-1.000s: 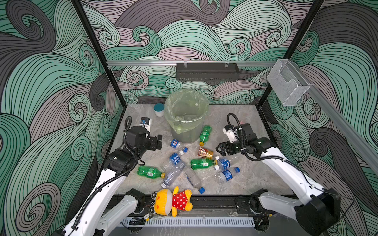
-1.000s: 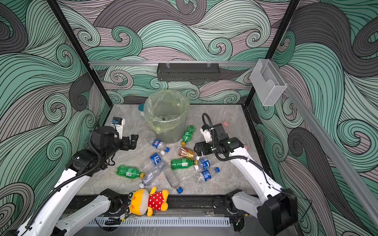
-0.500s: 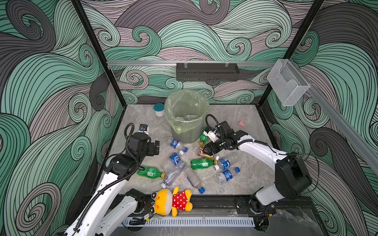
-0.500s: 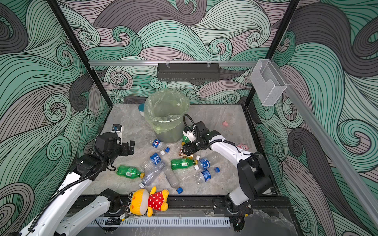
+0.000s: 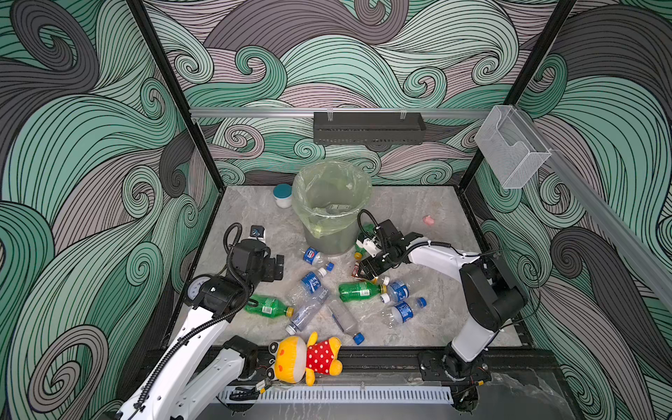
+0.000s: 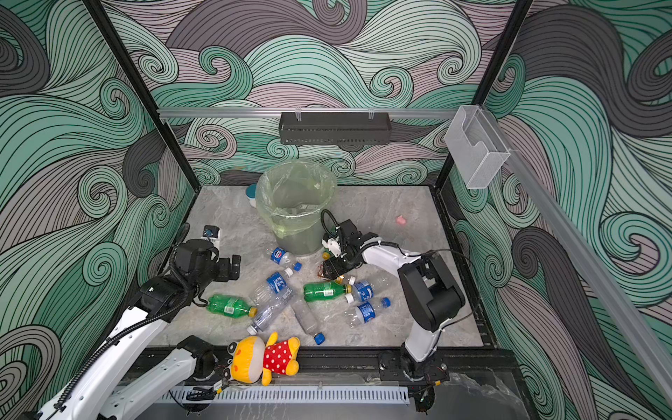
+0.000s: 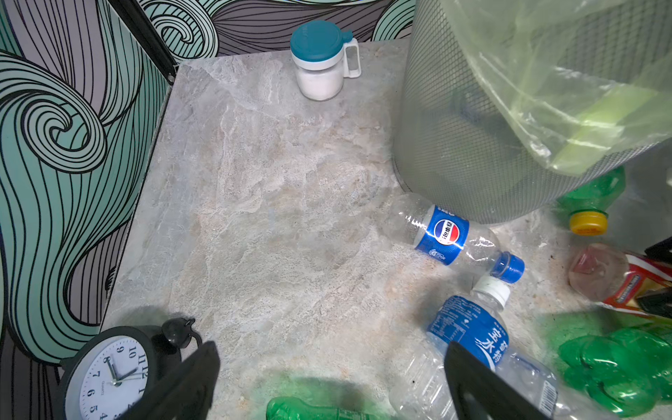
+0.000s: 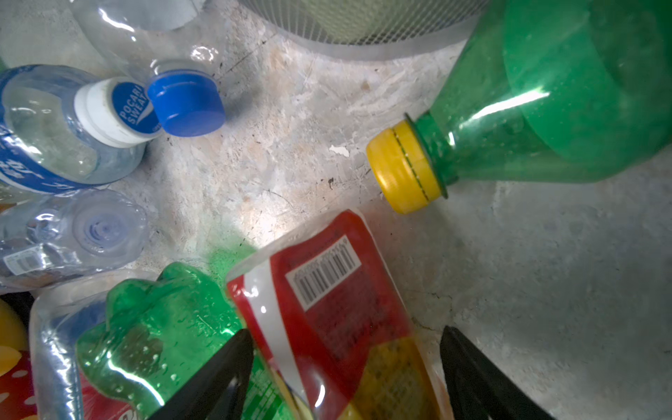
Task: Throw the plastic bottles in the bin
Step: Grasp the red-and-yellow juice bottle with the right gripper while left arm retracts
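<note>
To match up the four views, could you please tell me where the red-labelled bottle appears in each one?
Both top views: red-labelled bottle mid-floor, at the right tool's tip.
Left wrist: beyond the Pepsi bottle, cut off by the frame edge.
Right wrist: close up, between the tool's jaws.
Shared landmark: the yellow cap next to it, by the bin.

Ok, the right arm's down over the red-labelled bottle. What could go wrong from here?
1. The right gripper straddles the red-labelled bottle, but one finger sits against the green bottle lying beside it. Shutting could pinch both or squirt the red one out.
2. The bin stands close by, so the lift could clip its wall or snag the bag.
</note>
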{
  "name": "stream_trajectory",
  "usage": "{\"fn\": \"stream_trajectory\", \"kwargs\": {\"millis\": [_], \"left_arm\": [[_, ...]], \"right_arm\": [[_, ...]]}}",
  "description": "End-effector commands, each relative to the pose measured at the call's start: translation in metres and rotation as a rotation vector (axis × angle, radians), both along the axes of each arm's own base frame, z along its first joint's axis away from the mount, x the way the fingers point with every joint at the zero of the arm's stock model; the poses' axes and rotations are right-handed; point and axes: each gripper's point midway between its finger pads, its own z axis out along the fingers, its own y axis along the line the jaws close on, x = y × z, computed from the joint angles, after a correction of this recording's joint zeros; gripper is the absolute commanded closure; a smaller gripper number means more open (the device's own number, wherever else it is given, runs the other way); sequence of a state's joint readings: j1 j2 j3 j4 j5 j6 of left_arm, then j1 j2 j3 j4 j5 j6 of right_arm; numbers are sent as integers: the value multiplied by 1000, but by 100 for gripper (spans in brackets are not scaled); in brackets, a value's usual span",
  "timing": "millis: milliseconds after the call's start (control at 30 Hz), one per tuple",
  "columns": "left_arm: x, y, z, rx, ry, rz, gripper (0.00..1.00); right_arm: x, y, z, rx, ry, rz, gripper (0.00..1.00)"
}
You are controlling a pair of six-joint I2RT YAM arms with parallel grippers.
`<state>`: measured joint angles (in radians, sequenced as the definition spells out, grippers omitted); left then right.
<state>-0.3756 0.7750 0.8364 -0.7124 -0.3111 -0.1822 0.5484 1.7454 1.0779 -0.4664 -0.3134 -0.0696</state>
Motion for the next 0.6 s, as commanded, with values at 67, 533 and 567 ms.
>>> {"fn": "stream_trajectory", "kwargs": {"millis": [67,533,567], "left_arm": [[2,5,4,23,-12,11,1],[-2,9,1,32,-4,23,1],[-3,9,0,32,-4,23,1]], "right_arm": [[8,-1,-11,-70,-23,8,22],[13,-1,-6,-51,-77,-58,39],[14,-2,-2,-44,-91,-66,39]]}}
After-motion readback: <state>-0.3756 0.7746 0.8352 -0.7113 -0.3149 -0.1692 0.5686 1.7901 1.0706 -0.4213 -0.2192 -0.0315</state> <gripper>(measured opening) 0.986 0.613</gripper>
